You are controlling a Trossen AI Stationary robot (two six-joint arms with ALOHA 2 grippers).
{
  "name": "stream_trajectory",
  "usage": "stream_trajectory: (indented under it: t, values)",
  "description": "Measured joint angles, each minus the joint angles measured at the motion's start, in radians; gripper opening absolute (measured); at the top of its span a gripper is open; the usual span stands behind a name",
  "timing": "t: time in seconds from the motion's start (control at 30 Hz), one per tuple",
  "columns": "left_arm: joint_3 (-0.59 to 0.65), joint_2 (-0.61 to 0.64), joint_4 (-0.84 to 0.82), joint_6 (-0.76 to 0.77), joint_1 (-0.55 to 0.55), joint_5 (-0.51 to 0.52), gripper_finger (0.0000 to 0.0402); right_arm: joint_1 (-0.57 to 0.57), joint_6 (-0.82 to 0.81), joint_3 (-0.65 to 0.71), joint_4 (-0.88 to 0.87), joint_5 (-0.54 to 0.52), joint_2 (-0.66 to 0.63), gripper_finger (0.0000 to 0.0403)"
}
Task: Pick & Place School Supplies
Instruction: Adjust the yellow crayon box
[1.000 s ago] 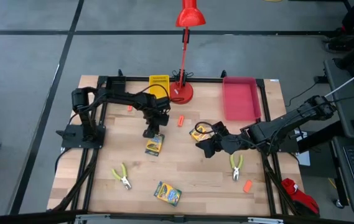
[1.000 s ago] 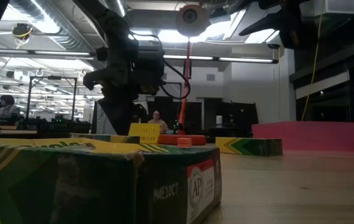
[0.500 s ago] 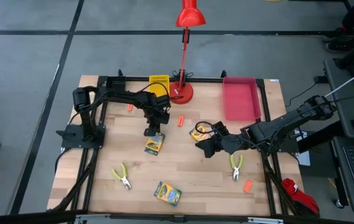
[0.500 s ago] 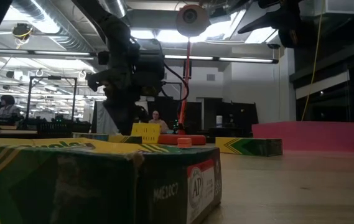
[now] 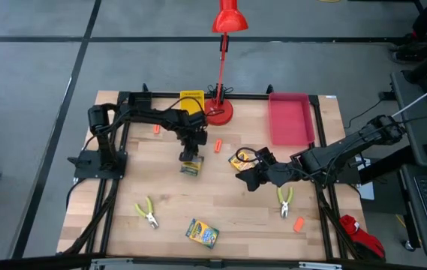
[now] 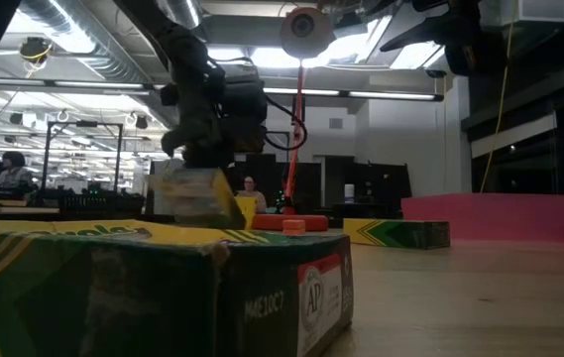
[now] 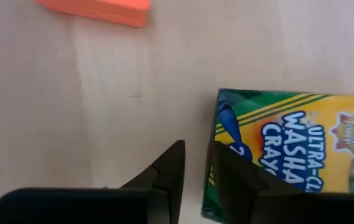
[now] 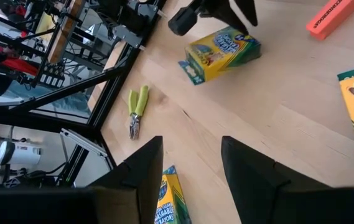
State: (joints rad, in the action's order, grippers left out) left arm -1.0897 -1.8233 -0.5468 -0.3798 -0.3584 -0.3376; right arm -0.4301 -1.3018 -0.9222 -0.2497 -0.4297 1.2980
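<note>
A: Left gripper (image 5: pixel 190 157)?
B: Clamped narrow on crayon box (image 5: pixel 190 166), tilted on worktop (image 5: pixel 228 202), orange piece (image 5: pixel 217 144) just beyond.
A: Right gripper (image 5: pixel 248 178)?
B: Wide, empty, beside another box (image 5: pixel 239 160).

Tilted crayon box (image 6: pixel 194 194) beneath left gripper (image 6: pixel 207 159)

Three crayon boxes (image 5: pixel 190 166) (image 5: pixel 240 160) (image 5: pixel 202 232); two pliers (image 5: pixel 147 213) (image 5: pixel 284 200); three orange pieces (image 5: pixel 217 144) (image 5: pixel 155 130) (image 5: pixel 298 223); one red lamp (image 5: pixel 221 75); one pink tray (image 5: pixel 290 118).
</note>
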Motion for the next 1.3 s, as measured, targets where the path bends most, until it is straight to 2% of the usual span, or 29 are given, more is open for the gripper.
stream_trajectory:
  t: [0.4,0.53,0.7,1.03,1.3]
  values:
    - [0.0,-0.001,0.036,-0.002,-0.077,0.018,0.0073,0.0,-0.001,0.0,0.001,0.0,0.0,0.0166]
    - [0.0,0.005,0.008,-0.005,-0.097,-0.02,0.0073,0.0,-0.006,0.0,0.014,0.0,0.0,0.0166]
    - [0.003,0.006,-0.097,-0.088,-0.054,-0.047,0.0073,0.0,-0.007,0.0,0.015,0.0,0.0,0.0166]
    - [0.002,0.006,0.028,-0.005,-0.003,-0.046,0.0073,0.0,-0.007,0.0,0.02,0.0,0.0,0.0166]
    - [0.002,0.006,0.013,0.01,0.014,-0.064,0.0073,0.0,-0.007,0.0,0.02,0.0,0.0,0.0166]
